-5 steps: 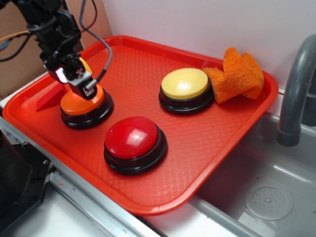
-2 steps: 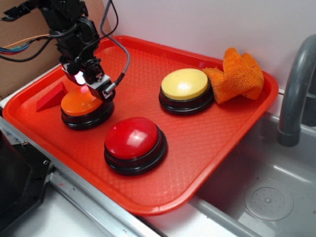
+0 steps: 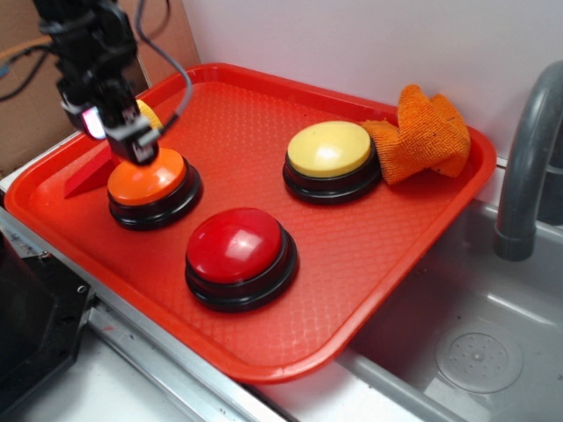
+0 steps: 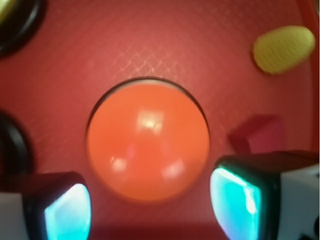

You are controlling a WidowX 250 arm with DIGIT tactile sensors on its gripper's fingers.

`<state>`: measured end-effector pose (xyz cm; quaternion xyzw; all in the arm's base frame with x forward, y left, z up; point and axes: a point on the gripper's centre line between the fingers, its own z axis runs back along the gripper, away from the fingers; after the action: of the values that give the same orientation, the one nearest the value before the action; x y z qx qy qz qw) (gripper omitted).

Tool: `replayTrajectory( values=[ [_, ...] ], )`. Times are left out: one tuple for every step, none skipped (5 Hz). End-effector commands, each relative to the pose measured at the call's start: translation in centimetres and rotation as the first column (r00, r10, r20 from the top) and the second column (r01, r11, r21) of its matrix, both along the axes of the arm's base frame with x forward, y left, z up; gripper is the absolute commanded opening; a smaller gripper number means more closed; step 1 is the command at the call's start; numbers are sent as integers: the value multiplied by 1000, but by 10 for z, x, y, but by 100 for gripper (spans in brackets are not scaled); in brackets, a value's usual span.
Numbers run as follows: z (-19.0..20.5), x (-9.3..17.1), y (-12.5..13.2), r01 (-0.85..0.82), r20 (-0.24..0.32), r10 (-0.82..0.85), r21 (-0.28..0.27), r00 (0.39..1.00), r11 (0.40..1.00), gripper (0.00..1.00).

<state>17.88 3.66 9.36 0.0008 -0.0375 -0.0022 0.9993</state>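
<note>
Orange push button (image 3: 145, 178), a glossy low dome on a black round base, sits near the left end of a red textured tray (image 3: 396, 255), and in the wrist view its dome (image 4: 147, 142) fills the middle with pale glints on top. The tool (image 3: 123, 141) hangs just above its back-left edge with its fingers set wide apart and nothing between them; whether it touches the dome cannot be told. From the wrist the tool (image 4: 152, 210) shows only as two blurred, teal-lit fingertips (image 4: 240, 200) cut off by the lower edge. A red wedge block (image 3: 86, 173) lies just left of the button, partly behind the tool, and is dim and soft in the wrist view (image 4: 255, 135). A small yellow object (image 3: 150, 114) peeks out behind the tool, mostly hidden; closer up (image 4: 282, 48) it is a blurred oval, too unclear to name. Also on the tray are a red button (image 3: 236, 246), a yellow button (image 3: 331, 149) and a crumpled orange cloth (image 3: 427, 132). A grey faucet (image 3: 528, 158) is cropped at the right edge.
</note>
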Motion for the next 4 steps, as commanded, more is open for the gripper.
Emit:
replayTrajectory(
  values=[
    [32, 0, 8, -120, 21, 120, -9, 993, 993, 100],
    [38, 0, 7, -136, 21, 137, -19, 990, 991, 100],
    [47, 2, 6, -154, 18, 154, -17, 988, 988, 100],
    [50, 2, 11, -170, 16, 170, -13, 985, 985, 100]
  ],
)
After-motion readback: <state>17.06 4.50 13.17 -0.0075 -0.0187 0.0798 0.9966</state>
